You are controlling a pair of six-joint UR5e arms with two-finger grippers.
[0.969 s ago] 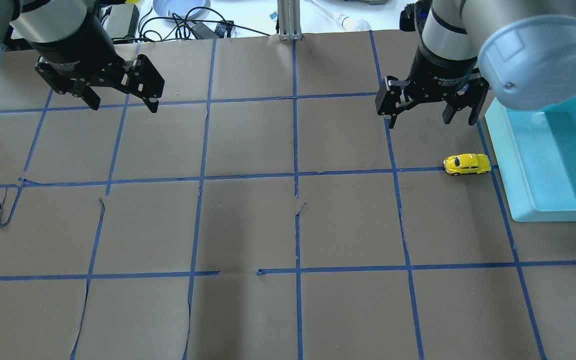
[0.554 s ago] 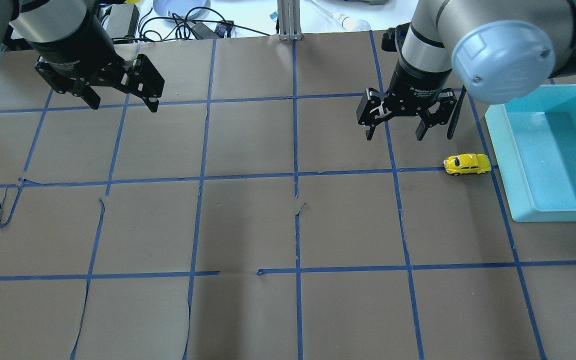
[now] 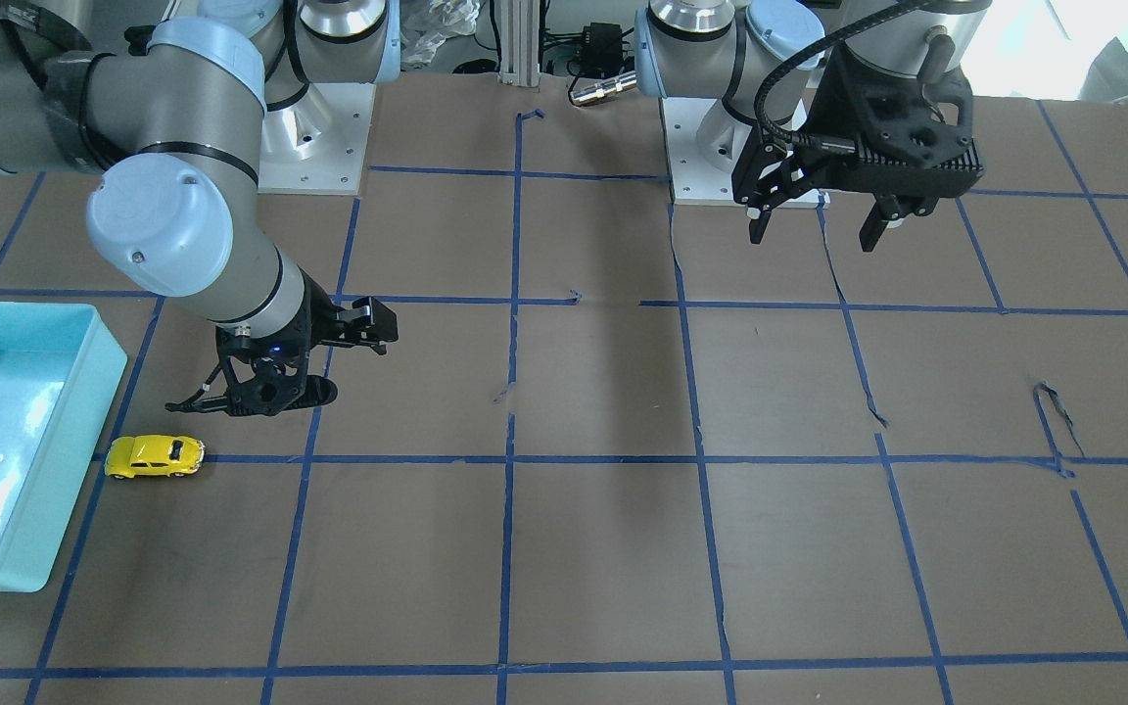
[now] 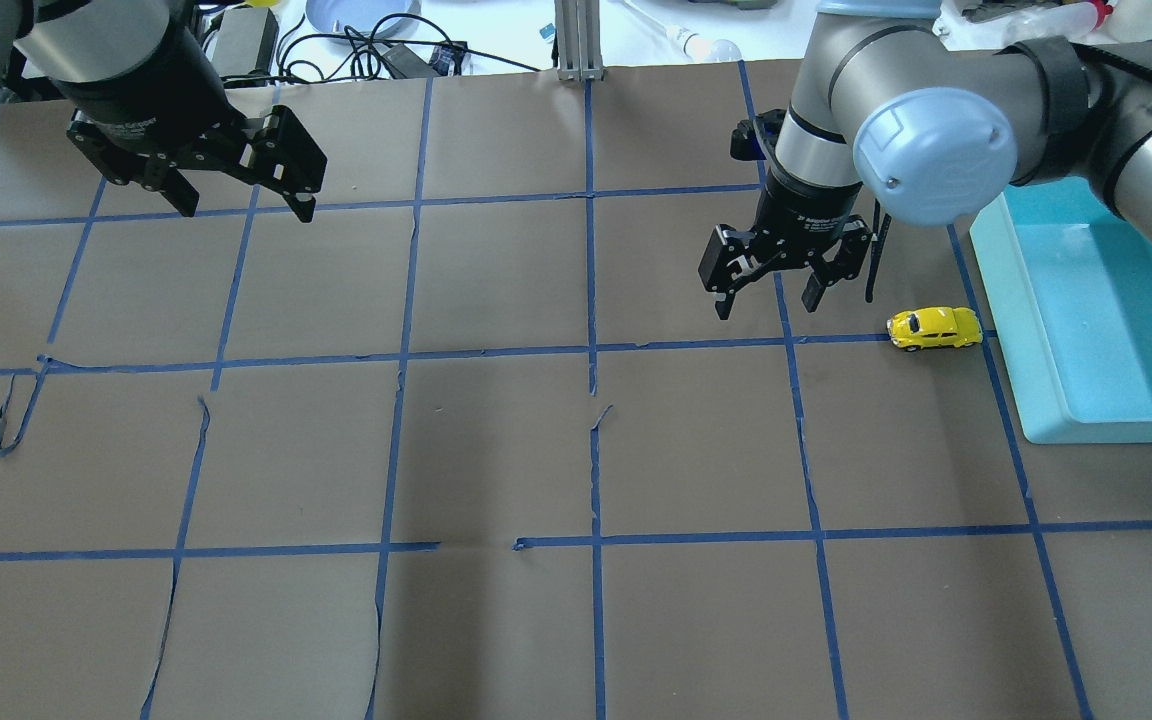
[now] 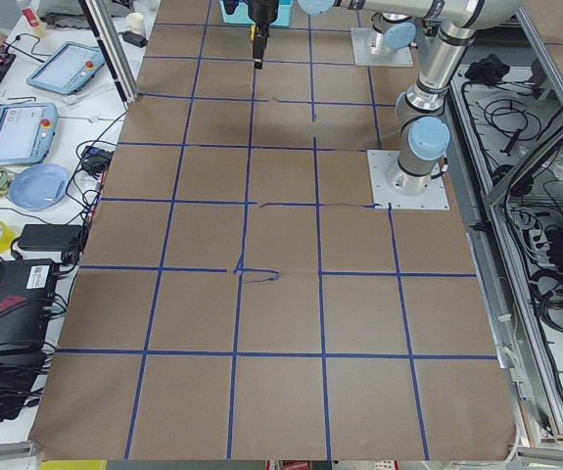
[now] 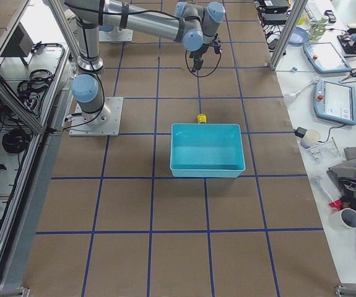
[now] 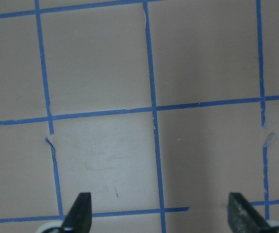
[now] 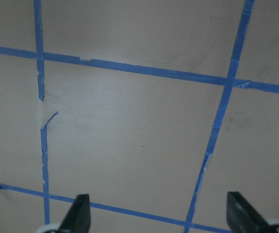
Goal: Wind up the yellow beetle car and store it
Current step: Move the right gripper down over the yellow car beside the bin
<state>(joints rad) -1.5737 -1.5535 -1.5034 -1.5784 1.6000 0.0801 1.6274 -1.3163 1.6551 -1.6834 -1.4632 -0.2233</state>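
On the tabletop [image 4: 496,450], just beside the teal bin's [image 4: 1011,300] long wall, the yellow beetle car [image 4: 934,328] sits on a blue tape line [image 4: 836,340], wheels down, w/ nothing of the robot touching it. Right fingers [image 4: 719,290] are spread wide & empty. They hang over the tabletop near the car, on its side away from the bin, w/ a clear gap between them & it. Right wrist cam shows only bare tabletop & tape btwn the two fingers. Left fingers [image 4: 301,190] are also wide apart, holding nothing, well apart from the car over the far-left squares. Vs 1 s ago: right fingers have swung from beside the bin toward the table's middle & appear lower; car hasn't shifted; left fingers approx the same
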